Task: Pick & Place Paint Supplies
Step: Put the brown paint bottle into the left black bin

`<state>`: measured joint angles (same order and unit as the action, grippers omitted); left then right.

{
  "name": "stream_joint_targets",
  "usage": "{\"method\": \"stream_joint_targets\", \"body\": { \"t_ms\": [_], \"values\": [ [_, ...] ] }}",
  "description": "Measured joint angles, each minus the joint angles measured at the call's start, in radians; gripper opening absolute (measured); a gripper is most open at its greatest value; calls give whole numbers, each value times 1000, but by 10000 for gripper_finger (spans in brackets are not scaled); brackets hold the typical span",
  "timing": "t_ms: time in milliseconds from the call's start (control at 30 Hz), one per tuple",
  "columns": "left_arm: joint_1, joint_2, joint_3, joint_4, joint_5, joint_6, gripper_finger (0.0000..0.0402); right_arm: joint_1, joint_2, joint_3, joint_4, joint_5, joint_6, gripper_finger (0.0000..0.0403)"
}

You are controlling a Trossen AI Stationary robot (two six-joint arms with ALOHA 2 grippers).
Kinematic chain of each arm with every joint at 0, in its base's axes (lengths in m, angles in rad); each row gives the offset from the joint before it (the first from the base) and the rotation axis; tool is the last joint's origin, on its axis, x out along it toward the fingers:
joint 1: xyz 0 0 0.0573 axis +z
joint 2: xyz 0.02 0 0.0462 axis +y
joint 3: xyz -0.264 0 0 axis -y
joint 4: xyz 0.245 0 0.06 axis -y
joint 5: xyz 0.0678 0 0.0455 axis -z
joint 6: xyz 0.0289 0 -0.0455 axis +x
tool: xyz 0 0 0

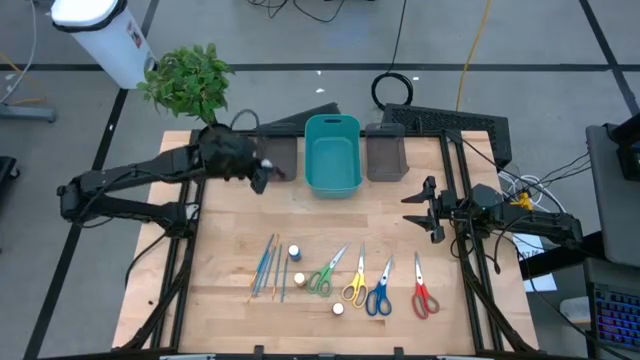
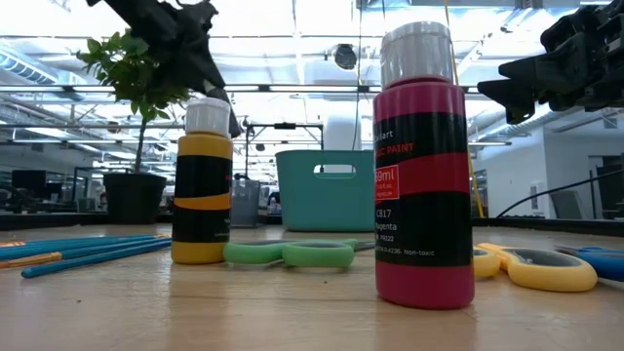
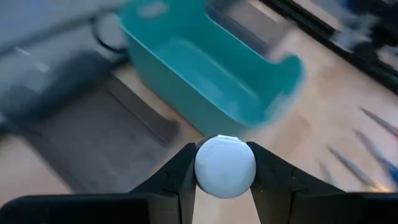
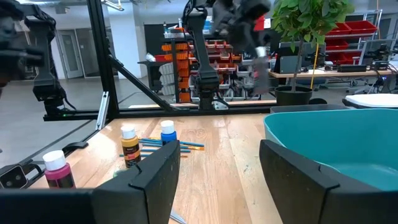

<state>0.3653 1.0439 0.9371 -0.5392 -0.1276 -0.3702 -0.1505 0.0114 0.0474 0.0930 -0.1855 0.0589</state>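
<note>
1. High view: the left end effector point(image 1: 262, 176) is raised over the far left of the bench point(image 1: 230, 300), just beside the left grey bin point(image 1: 283, 157) and to the left of the teal bin point(image 1: 332, 155).
2. Left wrist view: the left fingers point(image 3: 180, 177) are closed on a white cap point(image 3: 224, 167); judged by the cap, this is a paint bottle held tilted, its body hidden below the cap.
3. Key relation: both the left grey bin and the teal bin lie just beyond the held bottle, so a short move should bring it over either. Which bin is intended cannot be told.
4. The left arm is the nearer arm to both of these bins.
5. The right end effector point(image 1: 432, 210) waits over the right side of the bench with its fingers partly spread and nothing between them.
6. Remaining supplies lie on the near half of the bench, well apart from both end effectors: brushes point(image 1: 266, 267) at the left, long axes running near to far; a white-capped blue bottle point(image 1: 296, 253); the yellow bottle point(image 2: 202, 185) and magenta bottle point(image 2: 422, 166); and green scissors point(image 1: 325, 274), yellow scissors point(image 1: 355, 282), blue scissors point(image 1: 380, 293) and red scissors point(image 1: 422, 292).
</note>
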Motion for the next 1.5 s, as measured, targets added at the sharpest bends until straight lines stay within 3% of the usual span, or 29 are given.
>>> {"method": "stream_joint_targets", "body": {
  "t_ms": [167, 367, 500, 933, 1500],
  "values": [
    [159, 60, 17, 35, -47, 90, 122, 0, 0, 0, 0, 0, 0, 212],
    [365, 194, 17, 162, 69, 142, 122, 0, 0, 0, 0, 0, 0, 212],
    [437, 306, 21, 201, 73, 163, 122, 0, 0, 0, 0, 0, 0, 212],
    [474, 519, 101, 220, -45, 225, 122, 0, 0, 0, 0, 0, 0, 212],
    [471, 620, 103, 264, -32, 204, 122, 0, 0, 0, 0, 0, 0, 212]
  ]
}}
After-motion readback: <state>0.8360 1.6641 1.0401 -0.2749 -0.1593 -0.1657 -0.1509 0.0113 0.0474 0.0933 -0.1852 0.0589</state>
